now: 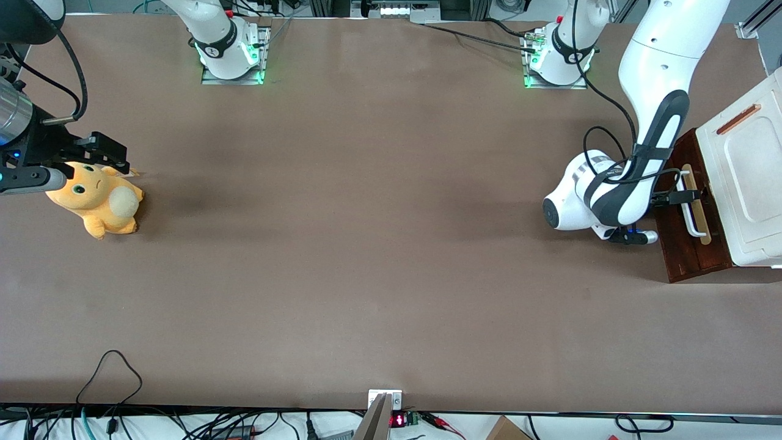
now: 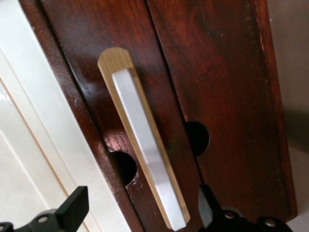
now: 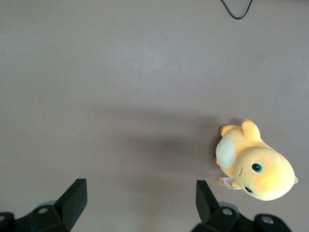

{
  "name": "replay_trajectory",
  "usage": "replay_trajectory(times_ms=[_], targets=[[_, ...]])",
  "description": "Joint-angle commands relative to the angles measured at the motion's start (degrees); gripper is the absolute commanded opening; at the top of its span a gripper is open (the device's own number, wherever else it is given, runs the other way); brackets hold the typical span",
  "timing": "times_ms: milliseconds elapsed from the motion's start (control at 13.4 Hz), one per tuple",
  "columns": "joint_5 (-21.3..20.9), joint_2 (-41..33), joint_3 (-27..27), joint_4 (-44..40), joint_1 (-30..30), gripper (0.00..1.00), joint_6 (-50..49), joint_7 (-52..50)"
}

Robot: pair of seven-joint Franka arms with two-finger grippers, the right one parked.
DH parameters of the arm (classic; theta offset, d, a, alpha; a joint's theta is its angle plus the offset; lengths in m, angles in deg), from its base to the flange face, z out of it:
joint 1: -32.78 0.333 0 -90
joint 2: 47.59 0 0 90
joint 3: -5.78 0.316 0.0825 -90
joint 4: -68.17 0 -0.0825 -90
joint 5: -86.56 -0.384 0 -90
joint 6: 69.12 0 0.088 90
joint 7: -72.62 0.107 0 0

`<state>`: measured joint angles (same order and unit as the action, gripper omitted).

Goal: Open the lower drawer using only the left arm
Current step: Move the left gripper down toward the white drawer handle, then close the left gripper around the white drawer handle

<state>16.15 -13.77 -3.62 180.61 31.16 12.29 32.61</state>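
Lower drawer (image 1: 687, 235) at working-arm end of table (image 1: 366, 244), front shut. Gripper (image 2: 140, 212) spread wide, empty, fingers (image 2: 72, 208) straddling white bar handle (image 2: 147, 145). Advance until bar sits between pads, close squarely, then pull straight out along drawer travel.

Lighting: even, bright overhead. Soft shadows beside plush toy (image 1: 98, 198) and left arm (image 1: 635, 165). Glare on white handle (image 2: 147, 145). Focus sharp.

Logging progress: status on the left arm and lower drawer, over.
Gripper open, straddling white handle. Lower drawer handle not yet gripped. Nothing blocking.
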Motion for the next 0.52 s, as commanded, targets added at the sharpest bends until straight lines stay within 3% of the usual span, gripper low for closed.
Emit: replay_trajectory(times_ms=[0, 447], targets=[[-2.5, 1.8, -0.3, -0.3, 0.8, 1.0, 0.0, 0.6], [-5.6, 2.7, -0.3, -0.3, 1.4, 1.0, -1.3, -0.3]])
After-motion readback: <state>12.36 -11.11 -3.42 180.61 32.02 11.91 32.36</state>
